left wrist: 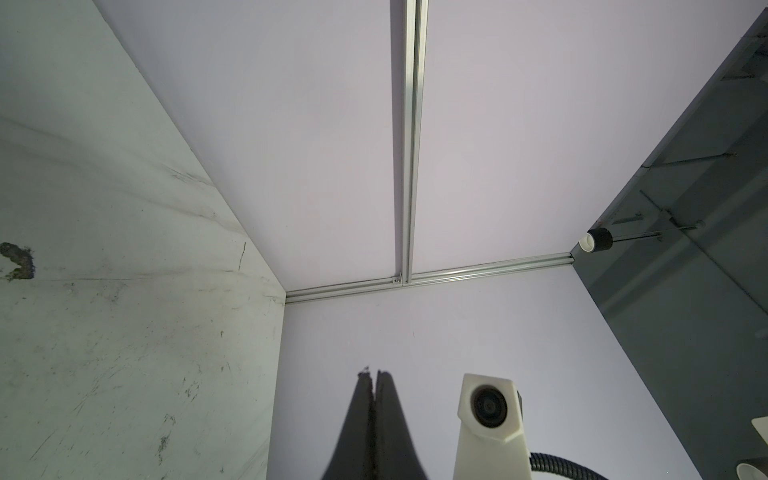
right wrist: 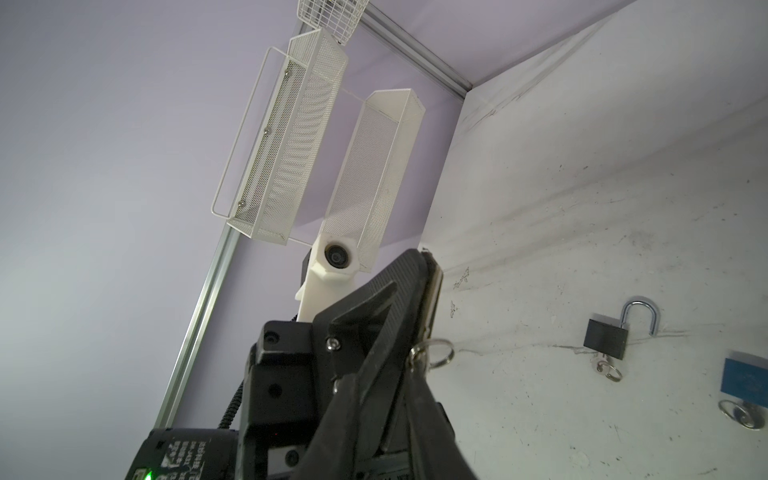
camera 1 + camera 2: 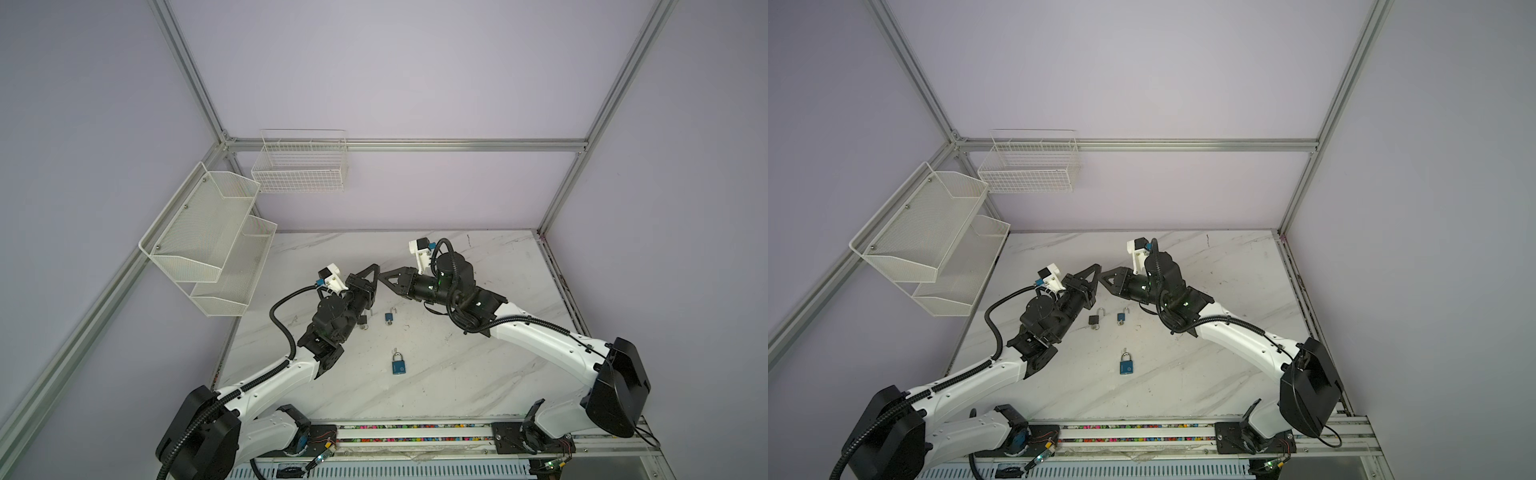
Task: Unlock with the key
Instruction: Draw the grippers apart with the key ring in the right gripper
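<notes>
Where the grippers meet tip to tip, raised beyond the shut lock (image 3: 398,365), the left gripper (image 1: 375,372) is clamped on the key (image 2: 434,291), blade along its jaws, bow toward the right gripper (image 3: 383,277), whose hold cannot be told. The lock's long axis points at them, shackle foremost; its keyhole end probably faces away.

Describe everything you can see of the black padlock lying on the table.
The black padlock is a small squarish block with a matte dark body and a shiny metal shackle. The shackle is open and swung out sideways, its free leg clear of the body. A ringed key sticks out of the keyhole in its base. The padlock lies flat on the scuffed marble tabletop, and no gripper touches it.
</notes>
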`<control>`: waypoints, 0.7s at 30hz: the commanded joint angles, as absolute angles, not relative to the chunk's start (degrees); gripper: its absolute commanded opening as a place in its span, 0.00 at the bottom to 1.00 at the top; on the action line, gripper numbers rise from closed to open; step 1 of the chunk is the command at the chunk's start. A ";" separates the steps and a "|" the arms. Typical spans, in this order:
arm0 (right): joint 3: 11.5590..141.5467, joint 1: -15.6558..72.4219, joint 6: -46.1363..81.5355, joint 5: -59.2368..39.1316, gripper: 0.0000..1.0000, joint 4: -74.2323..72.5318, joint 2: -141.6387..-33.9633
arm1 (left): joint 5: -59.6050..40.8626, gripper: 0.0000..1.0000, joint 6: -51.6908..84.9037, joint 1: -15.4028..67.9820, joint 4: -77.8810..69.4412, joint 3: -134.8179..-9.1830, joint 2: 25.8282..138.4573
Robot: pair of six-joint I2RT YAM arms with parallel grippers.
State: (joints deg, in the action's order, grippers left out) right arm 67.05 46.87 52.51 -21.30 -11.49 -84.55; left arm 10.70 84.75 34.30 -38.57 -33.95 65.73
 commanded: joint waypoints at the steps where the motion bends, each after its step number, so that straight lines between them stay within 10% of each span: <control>1: 68.64 46.58 54.88 -22.35 0.23 -13.56 -85.43 | 10.50 0.00 82.50 34.69 -42.42 -38.76 65.10; 21: 68.03 45.35 59.27 -23.48 0.20 -16.88 -86.48 | 10.89 0.00 81.34 36.16 -46.13 -39.78 67.14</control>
